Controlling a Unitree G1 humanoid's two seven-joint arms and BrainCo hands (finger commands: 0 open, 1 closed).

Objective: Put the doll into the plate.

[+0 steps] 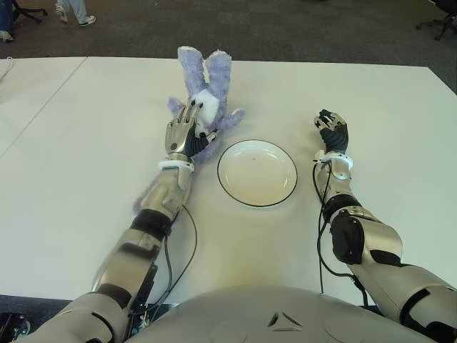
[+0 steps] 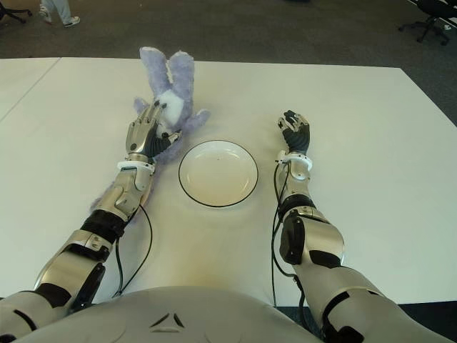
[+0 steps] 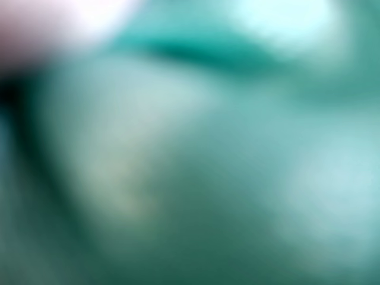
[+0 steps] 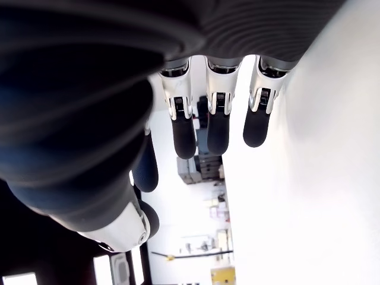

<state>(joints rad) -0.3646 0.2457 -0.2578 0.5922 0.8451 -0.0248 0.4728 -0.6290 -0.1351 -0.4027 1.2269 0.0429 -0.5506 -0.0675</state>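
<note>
The left wrist view is wholly blurred — nothing but teal and pale smears can be made out in it, so the grip of the left hand [image 1: 187, 132] cannot be read there. Part of the doll [image 1: 205, 86] is covered by that hand and forearm; its ears and arms are seen beyond the wrist. In the right wrist view the right hand [image 4: 196, 127] is cut off by the top edge — its palm is hidden.

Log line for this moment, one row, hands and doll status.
left hand: on purple bunny doll, grasp unclear | right hand: open, right of plate | plate: empty | doll: on table, left-rear of plate
</note>
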